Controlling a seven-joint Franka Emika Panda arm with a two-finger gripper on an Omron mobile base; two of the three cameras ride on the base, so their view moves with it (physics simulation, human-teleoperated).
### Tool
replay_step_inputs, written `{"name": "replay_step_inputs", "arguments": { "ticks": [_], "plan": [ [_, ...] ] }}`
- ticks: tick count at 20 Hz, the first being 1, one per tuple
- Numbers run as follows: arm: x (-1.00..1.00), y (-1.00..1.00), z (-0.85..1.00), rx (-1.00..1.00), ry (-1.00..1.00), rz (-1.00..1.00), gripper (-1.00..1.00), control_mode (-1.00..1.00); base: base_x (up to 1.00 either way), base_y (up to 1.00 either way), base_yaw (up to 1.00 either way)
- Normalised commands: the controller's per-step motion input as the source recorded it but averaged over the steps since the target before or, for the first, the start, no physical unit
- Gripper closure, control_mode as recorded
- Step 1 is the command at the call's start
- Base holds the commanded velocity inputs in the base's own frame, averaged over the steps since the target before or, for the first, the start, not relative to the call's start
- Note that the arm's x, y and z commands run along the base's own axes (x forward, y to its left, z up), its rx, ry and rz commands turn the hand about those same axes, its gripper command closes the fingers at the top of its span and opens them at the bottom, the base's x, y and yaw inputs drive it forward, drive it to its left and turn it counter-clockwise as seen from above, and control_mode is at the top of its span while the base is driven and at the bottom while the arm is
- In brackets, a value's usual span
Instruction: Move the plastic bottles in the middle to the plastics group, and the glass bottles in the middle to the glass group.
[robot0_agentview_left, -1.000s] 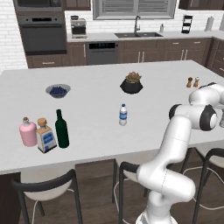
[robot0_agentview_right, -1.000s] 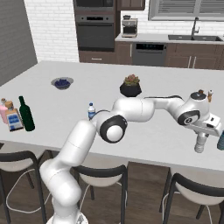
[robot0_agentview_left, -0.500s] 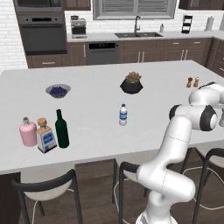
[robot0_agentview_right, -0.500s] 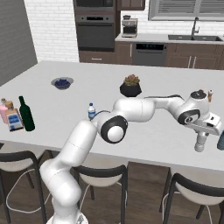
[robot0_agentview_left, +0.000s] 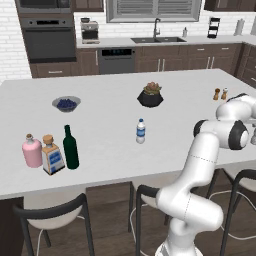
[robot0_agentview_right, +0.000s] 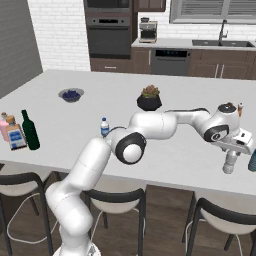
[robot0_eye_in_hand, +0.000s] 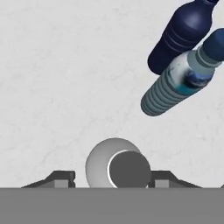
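A broad, pale grey stone worktop (robot0_agentview_left: 110, 115) carries everything. At the lower left of the left base view stand a rounded pink bottle with a cork (robot0_agentview_left: 31, 152), a square clear bottle with a blue label (robot0_agentview_left: 52, 155) and a tall dark green wine bottle (robot0_agentview_left: 70, 148), close together. Mid-frame stands a small clear water bottle with a blue cap (robot0_agentview_left: 141, 131). Further back sit a grey bowl of dark berries (robot0_agentview_left: 66, 104), a black potted plant (robot0_agentview_left: 150, 95) and two tiny shakers (robot0_agentview_left: 220, 93). In the hand view's upper right stand a dark blue plastic bottle (robot0_eye_in_hand: 182, 35) and a ribbed greyish bottle (robot0_eye_in_hand: 179, 84).
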Motion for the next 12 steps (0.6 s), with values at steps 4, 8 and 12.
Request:
{"name": "replay_step_inputs", "arguments": {
  "ticks": [4,8,12],
  "plan": [
    [0.0,0.0,0.25,0.0,-0.03,0.0,-1.0,-1.0,0.0,0.0,0.0],
    [-0.02,0.0,0.49,0.0,-0.06,0.0,-1.0,-1.0,0.0,0.0,0.0],
    [-0.28,0.39,0.47,-0.02,-0.03,0.03,-1.0,-1.0,0.0,0.0,0.0]
  ]
}}
